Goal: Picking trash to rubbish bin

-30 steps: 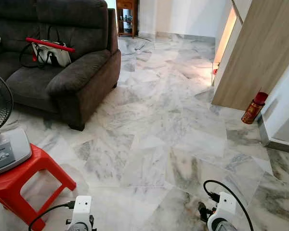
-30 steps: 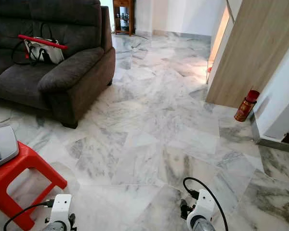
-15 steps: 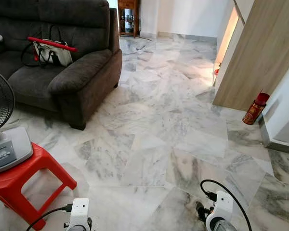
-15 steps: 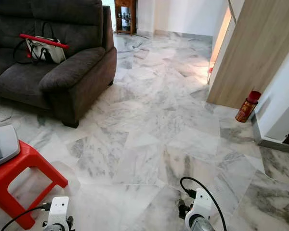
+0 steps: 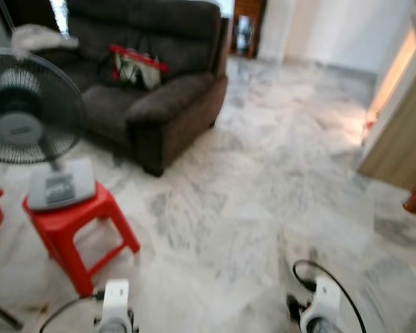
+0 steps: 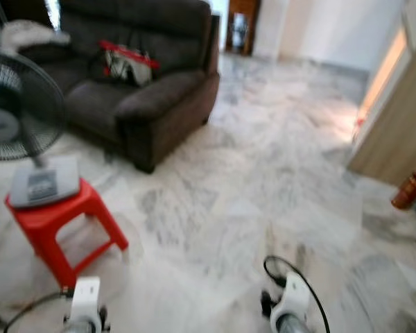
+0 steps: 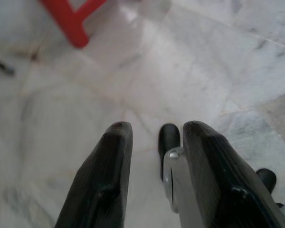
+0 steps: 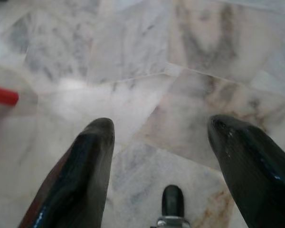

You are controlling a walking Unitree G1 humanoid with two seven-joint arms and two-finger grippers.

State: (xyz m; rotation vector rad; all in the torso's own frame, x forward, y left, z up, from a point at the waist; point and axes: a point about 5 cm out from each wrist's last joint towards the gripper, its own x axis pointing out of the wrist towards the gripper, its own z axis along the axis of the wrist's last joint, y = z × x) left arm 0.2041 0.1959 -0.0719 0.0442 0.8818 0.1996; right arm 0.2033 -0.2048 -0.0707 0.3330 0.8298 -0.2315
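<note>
Both grippers hang low over the marble floor (image 5: 263, 173), left gripper (image 7: 154, 137) and right gripper (image 8: 159, 142) each with fingers apart and empty, near the red stool (image 5: 80, 222); trash location cannot be determined.

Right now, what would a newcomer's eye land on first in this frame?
Probably the red stool at the robot's left, carrying a grey fan. Behind it stands a dark sofa with a red-and-white bag on its seat. Pale marble floor stretches ahead, blurred; both grippers hang low and open, left gripper, right gripper.
</note>
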